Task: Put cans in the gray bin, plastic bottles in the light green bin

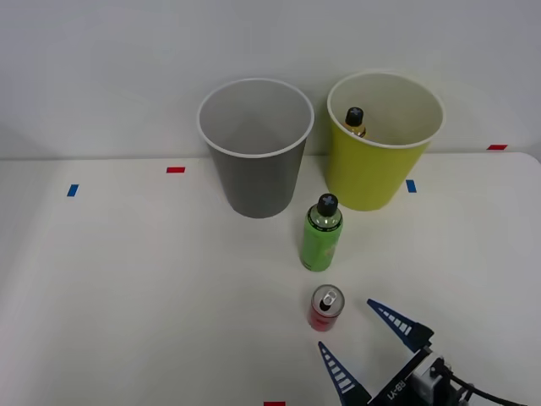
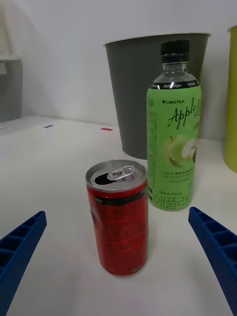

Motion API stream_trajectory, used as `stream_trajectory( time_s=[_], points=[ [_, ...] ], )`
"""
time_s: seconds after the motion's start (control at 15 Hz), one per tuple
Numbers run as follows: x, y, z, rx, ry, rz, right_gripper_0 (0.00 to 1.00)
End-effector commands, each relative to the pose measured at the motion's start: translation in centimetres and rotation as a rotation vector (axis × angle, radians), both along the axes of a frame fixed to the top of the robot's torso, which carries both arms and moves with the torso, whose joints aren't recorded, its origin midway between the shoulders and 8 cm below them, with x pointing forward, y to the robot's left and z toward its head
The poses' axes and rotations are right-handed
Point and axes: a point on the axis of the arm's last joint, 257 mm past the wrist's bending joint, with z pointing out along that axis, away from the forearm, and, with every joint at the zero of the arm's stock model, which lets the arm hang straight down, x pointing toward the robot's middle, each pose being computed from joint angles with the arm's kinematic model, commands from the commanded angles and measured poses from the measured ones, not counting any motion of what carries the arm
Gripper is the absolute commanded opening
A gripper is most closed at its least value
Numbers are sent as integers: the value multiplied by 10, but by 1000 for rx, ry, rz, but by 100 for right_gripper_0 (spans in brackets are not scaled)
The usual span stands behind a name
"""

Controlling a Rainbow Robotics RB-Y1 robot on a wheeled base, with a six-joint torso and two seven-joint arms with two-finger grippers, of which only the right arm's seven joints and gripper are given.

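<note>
A small red can (image 1: 325,308) (image 2: 118,220) with a silver top stands upright on the white table. Just behind it stands a bright green bottle (image 1: 321,233) (image 2: 173,133) with a black cap. My right gripper (image 1: 347,324) (image 2: 118,256) is open near the table's front edge, its blue fingers spread just short of the can without touching it. The gray bin (image 1: 255,152) (image 2: 143,89) stands at the back, with the light green bin (image 1: 382,156) (image 2: 232,98) to its right. A bottle (image 1: 355,121) with an amber neck and black cap rests inside the light green bin.
Small red and blue tape marks (image 1: 175,170) dot the table (image 1: 127,288). A white wall rises behind the bins. The table's left half is open surface.
</note>
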Motion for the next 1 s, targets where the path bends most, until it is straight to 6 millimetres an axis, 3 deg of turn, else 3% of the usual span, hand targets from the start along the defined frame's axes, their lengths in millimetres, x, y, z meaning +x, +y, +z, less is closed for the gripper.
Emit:
stream_trajectory(
  time_s=[0.07,0.2,0.4,1.0],
  points=[
    [10,8,-6,-18,-12,14,100],
    [24,11,-18,-43,-25,12,100],
    [40,26,-13,-28,-52,9,100],
    [61,37,-11,-45,-40,8,100]
  ],
)
